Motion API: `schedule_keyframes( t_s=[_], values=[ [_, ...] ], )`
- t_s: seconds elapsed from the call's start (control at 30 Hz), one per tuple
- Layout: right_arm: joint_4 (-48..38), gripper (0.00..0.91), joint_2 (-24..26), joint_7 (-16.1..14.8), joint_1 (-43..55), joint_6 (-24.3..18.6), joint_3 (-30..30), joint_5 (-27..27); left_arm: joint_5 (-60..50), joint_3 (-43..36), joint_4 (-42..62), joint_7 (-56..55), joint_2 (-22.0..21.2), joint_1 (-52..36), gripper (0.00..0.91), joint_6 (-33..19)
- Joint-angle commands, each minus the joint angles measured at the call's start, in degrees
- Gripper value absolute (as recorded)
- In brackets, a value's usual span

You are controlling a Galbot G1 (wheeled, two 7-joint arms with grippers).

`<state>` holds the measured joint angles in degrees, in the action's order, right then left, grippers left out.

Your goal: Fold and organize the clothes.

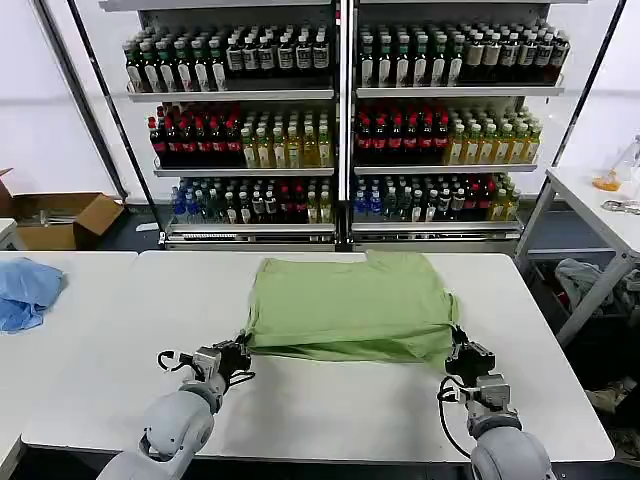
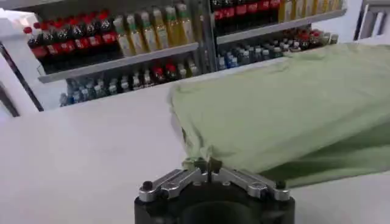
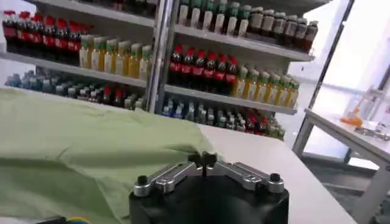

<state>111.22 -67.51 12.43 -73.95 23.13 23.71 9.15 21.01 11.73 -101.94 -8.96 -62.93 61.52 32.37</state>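
The clothes, a light green shirt [image 1: 350, 305], lie on the white table [image 1: 320, 400] with the plain side up and the near edge slightly lifted. My left gripper [image 1: 240, 350] is at the shirt's near left corner, shut on the fabric edge. In the left wrist view the shirt [image 2: 286, 109] spreads away from the left gripper [image 2: 206, 163], with cloth pinched between the tips. My right gripper [image 1: 458, 350] is at the near right corner, shut on the hem. The right wrist view shows the right gripper [image 3: 203, 159] pinching the corner of the shirt [image 3: 79, 146].
A light blue cloth [image 1: 25, 290] lies on the adjoining table at the left. Shelves of bottles [image 1: 340, 120] stand behind the table, with a cardboard box [image 1: 60, 215] on the floor. A second table [image 1: 600, 210] and a grey-green garment [image 1: 585, 280] are at the right.
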Motion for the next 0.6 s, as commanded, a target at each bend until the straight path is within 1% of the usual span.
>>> schedule_keyframes(
  t_s=[0.03, 0.13, 0.23, 0.37, 0.47, 0.57, 0.6],
  values=[
    [-3.01, 0.907, 0.18, -0.23, 2.10, 0.08, -1.26, -1.71, -1.50, -1.25, 3.37, -0.88, -2.12, -2.23, 0.907, -0.52],
    [-0.40, 0.907, 0.03, -0.28, -0.78, -1.02, -0.20, -1.52, -1.38, -0.22, 0.91, -1.48, -2.20, -0.70, 0.907, -1.26],
    [4.18, 0.907, -0.49, 0.01, -5.55, -1.97, 1.63, -1.38, -1.12, 1.43, -2.32, -2.18, -1.86, 1.67, 0.907, -1.94],
    [7.42, 0.907, -1.67, 0.90, -10.46, -1.87, 3.46, -0.22, -0.55, 3.63, -5.35, -3.24, -1.21, 4.79, 0.907, -3.27],
    [7.69, 0.907, -2.18, 1.48, -11.79, -1.47, 4.23, 1.18, -0.33, 4.18, -5.38, -3.59, -0.91, 5.74, 0.907, -4.13],
    [5.80, 0.907, -2.41, 2.37, -10.87, 0.57, 4.22, 3.83, -0.01, 3.73, -3.12, -3.57, -0.87, 5.07, 0.907, -4.11],
    [4.78, 0.907, -2.46, 2.65, -9.71, 2.11, 3.91, 4.96, 0.35, 3.36, -1.92, -3.57, -0.98, 4.30, 0.907, -3.92]
  ],
)
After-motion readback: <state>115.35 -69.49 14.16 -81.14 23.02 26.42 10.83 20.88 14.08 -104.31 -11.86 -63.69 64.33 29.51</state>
